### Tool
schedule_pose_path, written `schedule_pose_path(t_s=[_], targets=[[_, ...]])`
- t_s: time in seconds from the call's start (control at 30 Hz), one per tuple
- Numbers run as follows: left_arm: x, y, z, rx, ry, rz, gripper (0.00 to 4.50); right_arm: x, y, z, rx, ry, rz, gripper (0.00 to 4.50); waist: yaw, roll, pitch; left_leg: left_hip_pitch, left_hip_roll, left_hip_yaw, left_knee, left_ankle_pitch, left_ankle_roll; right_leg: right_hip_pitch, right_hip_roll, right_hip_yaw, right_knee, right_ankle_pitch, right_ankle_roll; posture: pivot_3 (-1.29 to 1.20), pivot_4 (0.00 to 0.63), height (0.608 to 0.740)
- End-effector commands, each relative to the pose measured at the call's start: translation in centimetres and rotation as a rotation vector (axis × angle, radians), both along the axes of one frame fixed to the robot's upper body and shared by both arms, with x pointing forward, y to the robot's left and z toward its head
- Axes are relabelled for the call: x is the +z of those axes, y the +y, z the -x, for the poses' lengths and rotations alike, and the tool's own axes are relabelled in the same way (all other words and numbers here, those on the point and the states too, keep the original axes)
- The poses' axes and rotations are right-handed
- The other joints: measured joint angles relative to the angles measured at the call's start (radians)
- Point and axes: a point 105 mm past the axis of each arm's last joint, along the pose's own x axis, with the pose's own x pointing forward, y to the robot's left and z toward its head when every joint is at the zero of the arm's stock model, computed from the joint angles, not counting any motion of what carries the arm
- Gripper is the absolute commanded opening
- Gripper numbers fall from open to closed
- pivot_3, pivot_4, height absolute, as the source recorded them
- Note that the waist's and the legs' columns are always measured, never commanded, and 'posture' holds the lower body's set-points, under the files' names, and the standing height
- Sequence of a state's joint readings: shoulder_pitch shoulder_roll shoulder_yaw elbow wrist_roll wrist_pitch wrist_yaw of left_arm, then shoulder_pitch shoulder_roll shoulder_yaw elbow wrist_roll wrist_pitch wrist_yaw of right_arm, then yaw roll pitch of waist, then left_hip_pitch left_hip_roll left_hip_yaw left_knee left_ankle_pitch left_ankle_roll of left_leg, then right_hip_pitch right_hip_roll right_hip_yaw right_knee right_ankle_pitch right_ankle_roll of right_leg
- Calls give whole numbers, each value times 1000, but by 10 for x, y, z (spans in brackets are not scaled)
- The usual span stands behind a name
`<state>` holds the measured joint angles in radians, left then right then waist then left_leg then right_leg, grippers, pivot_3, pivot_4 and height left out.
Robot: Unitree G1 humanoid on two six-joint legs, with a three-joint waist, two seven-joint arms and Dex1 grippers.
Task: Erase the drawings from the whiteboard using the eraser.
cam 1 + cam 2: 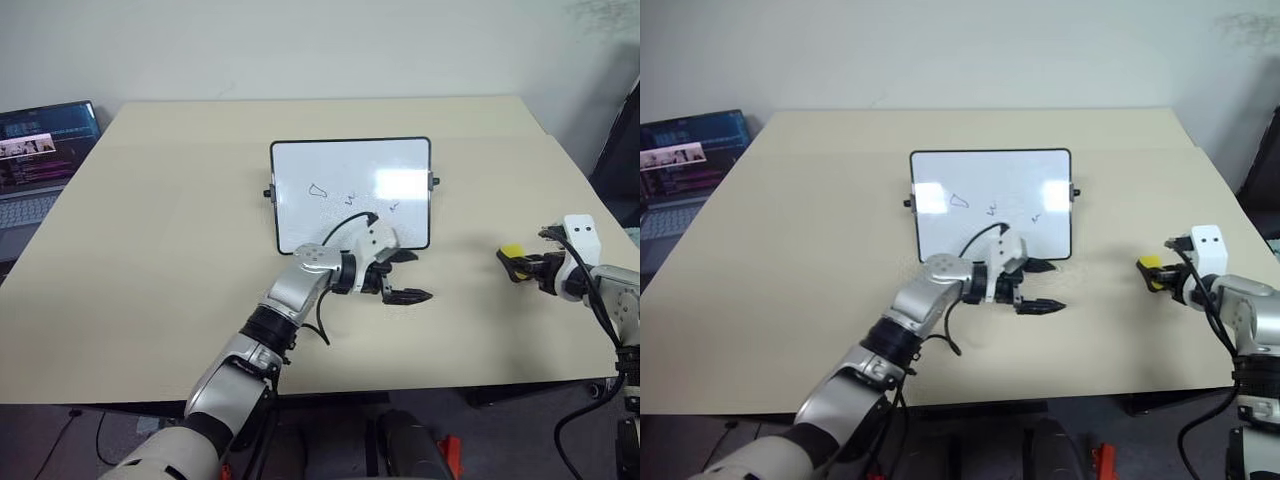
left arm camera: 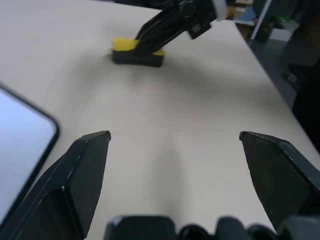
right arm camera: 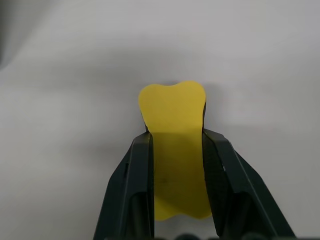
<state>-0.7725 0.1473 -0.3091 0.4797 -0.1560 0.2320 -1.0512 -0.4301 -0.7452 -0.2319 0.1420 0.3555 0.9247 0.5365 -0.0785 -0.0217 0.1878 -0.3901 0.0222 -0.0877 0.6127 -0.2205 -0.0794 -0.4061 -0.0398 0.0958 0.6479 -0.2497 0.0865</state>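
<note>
The whiteboard (image 1: 350, 165) stands tilted back in the middle of the table, with a glare patch near its right side. The drawings on it are a triangle-like outline (image 1: 317, 192), a small squiggle (image 1: 351, 199) and a tiny mark (image 1: 394, 208). My left gripper (image 1: 412, 277) hovers just off the board's near right corner, open and empty, pointing right. Far to the right, my right gripper (image 1: 518, 266) is shut on the yellow eraser (image 3: 172, 107), which rests on the tabletop. In the left wrist view the eraser (image 2: 125, 45) and the board's corner (image 2: 20, 150) both show.
A beige table (image 1: 150, 300) carries everything. An open laptop (image 1: 40, 150) stands past its left edge. Dark gear (image 1: 620, 150) sits beyond the right edge. A black cable loops off my left wrist over the board's near edge.
</note>
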Motion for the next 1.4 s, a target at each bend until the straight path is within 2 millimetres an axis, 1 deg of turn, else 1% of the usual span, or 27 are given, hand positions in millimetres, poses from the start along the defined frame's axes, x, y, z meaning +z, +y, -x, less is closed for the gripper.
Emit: schedule_pose_path(t_s=[0.03,0.1,0.13,0.2,0.27,0.37,0.47,0.6,0.7,0.8,0.87,0.9,1.0,1.07,1.17,1.2,1.3,1.37,1.4], targets=[[24,34,-18,112,-67,44,4500,31,10,-1,34,-95,22,997,-2,0,0,0,0,0,0,0,0,0,0,0,0,0,0,0,150,740],[27,55,-26,174,-77,40,4500,39,17,0,54,-116,24,997,-3,0,0,0,0,0,0,0,0,0,0,0,0,0,0,0,150,740],[29,77,-31,237,-92,22,4500,48,25,0,83,-135,32,996,-3,0,0,0,0,0,0,0,0,0,0,0,0,0,0,0,150,740],[31,104,-36,312,-113,-2,4500,58,37,0,126,-160,39,996,-6,0,0,0,0,0,0,0,0,0,0,0,0,1,-1,0,150,740],[37,124,-39,379,-137,-6,4500,70,49,-2,167,-192,41,996,-5,0,0,0,0,-1,0,0,0,0,0,-1,0,1,-2,0,150,740],[46,142,-41,457,-178,15,4500,86,66,-4,219,-237,51,995,-1,0,0,-1,0,-1,0,0,0,0,0,-1,-1,2,-3,0,150,740],[50,150,-42,505,-187,33,4500,99,79,-8,258,-274,52,995,11,0,0,-2,0,-2,0,0,0,0,0,-2,-1,2,-3,0,150,740],[50,165,-39,559,-211,1,4500,130,120,-18,373,-371,61,994,10,0,0,-2,1,-2,0,0,0,-1,0,-2,0,2,-4,0,150,740],[54,173,-37,583,-218,-3,4500,140,138,-22,414,-405,48,994,7,0,0,-2,1,-2,0,0,0,-2,0,-3,0,2,-4,0,150,740],[58,183,-34,609,-230,-13,4500,150,164,-26,479,-457,42,994,6,0,0,-4,1,-3,0,0,0,-2,0,-4,0,2,-4,0,150,740],[62,191,-32,625,-239,-12,4500,155,187,-28,533,-486,36,994,4,0,0,-4,1,-3,0,0,0,-3,0,-4,0,3,-4,0,150,740],[65,196,-31,635,-249,-10,4500,158,201,-28,570,-500,32,994,3,0,0,-5,1,-3,0,0,0,-4,0,-4,0,3,-4,0,150,740],[75,208,-27,656,-263,10,4500,163,237,-29,658,-536,41,994,-6,1,0,-5,2,-3,0,0,0,-5,0,-4,1,3,-4,0,150,740],[77,210,-24,646,-269,14,4500,165,252,-32,682,-560,59,994,-8,1,0,-5,2,-3,0,0,0,-5,0,-4,2,3,-5,0,150,740],[81,215,-22,668,-306,26,4500,167,275,-41,705,-614,149,994,-8,1,0,-6,2,-4,0,0,0,-5,0,-5,2,3,-5,0,150,740],[83,217,-22,678,-319,36,4500,165,281,-43,717,-624,171,994,-8,1,0,-6,2,-4,0,0,0,-6,0,-5,2,3,-5,0,150,740],[86,217,-17,671,-387,55,4500,154,300,-56,724,-648,281,994,-8,0,0,-6,2,-5,0,0,0,-6,0,-6,2,3,-6,0,150,740],[88,216,-14,666,-427,72,4500,148,307,-63,722,-649,296,994,-8,0,0,-6,2,-5,0,0,0,-6,0,-7,2,4,-6,0,150,740],[85,216,-12,661,-437,60,4500,145,310,-67,721,-646,299,994,-8,0,0,-7,2,-6,0,0,0,-6,0,-7,2,4,-7,0,150,740]])
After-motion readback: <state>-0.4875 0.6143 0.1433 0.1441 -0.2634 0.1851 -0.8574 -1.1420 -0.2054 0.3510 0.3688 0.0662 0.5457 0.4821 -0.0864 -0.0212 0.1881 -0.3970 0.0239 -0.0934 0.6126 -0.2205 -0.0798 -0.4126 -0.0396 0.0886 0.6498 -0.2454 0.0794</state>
